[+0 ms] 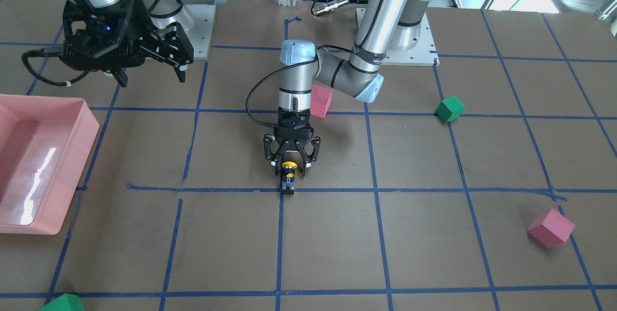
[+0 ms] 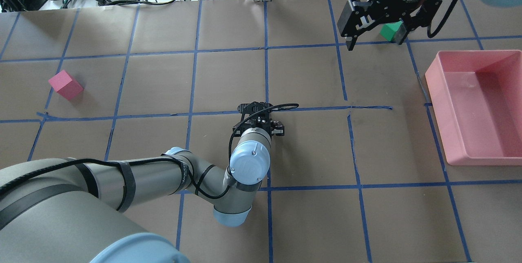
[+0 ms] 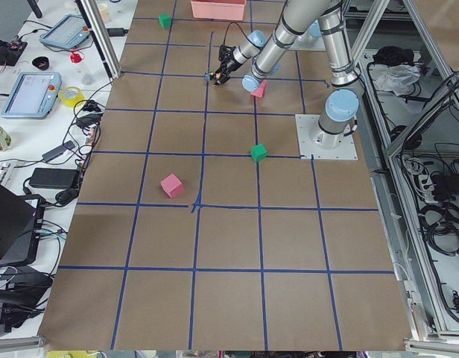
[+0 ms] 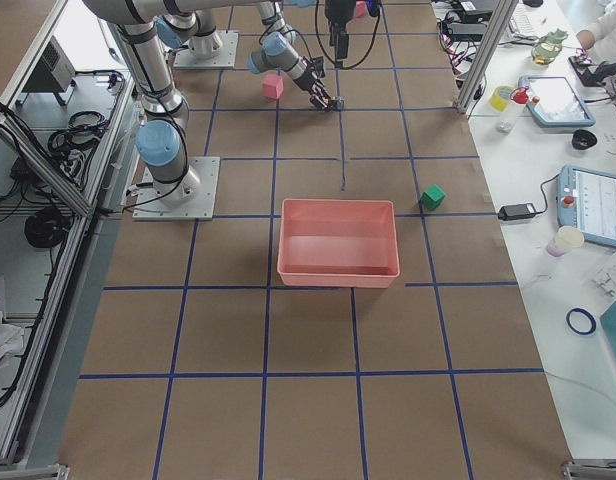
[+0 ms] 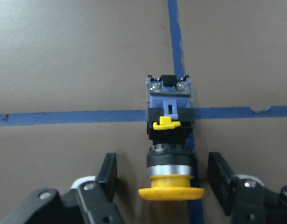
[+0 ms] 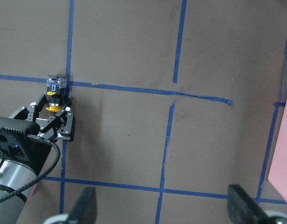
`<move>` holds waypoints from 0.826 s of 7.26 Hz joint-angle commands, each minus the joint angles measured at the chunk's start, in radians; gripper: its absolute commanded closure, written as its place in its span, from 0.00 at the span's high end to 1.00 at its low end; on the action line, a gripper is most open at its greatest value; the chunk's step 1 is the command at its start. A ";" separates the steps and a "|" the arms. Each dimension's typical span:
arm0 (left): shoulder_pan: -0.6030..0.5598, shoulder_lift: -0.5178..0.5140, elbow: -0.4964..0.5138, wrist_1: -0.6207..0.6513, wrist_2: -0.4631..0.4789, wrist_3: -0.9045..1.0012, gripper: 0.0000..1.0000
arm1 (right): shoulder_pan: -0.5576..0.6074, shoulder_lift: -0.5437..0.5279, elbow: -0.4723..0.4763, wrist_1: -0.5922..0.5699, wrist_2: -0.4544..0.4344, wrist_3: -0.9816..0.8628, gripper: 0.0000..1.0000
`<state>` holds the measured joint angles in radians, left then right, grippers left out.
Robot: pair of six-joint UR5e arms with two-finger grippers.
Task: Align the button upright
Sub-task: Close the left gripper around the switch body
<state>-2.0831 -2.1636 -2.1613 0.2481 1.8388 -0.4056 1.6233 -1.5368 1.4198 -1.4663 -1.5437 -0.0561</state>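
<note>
Lying on its side over a crossing of blue tape lines (image 5: 64,117) at mid-table, the small yellow-capped, black-and-grey push-button switch (image 5: 170,140) sits untouched between the wide-spread jaws of the left two-finger gripper (image 1: 290,171), while the right two-finger gripper (image 1: 152,78) hangs open near the pink plastic tray (image 1: 72,190).

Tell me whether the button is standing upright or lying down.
Lying on its side. The button stretches flat along the table, yellow cap facing the left gripper, whose jaws stand open.
</note>
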 commanded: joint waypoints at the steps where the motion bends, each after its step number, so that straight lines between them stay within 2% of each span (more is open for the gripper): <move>1: 0.000 0.017 0.003 -0.003 -0.007 0.004 0.04 | 0.004 -0.013 0.004 0.004 0.001 0.001 1.00; 3: 0.012 0.044 0.044 -0.035 -0.004 0.024 0.00 | 0.003 -0.016 0.002 0.006 -0.004 -0.001 1.00; 4: 0.050 0.077 0.076 -0.162 -0.010 0.022 0.00 | 0.003 -0.016 0.004 0.004 0.002 -0.001 1.00; 6: 0.167 0.158 0.151 -0.507 -0.155 -0.002 0.00 | 0.009 -0.017 -0.001 0.004 0.004 0.001 1.00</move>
<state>-1.9814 -2.0541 -2.0608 -0.0460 1.7691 -0.3903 1.6279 -1.5533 1.4223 -1.4617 -1.5419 -0.0565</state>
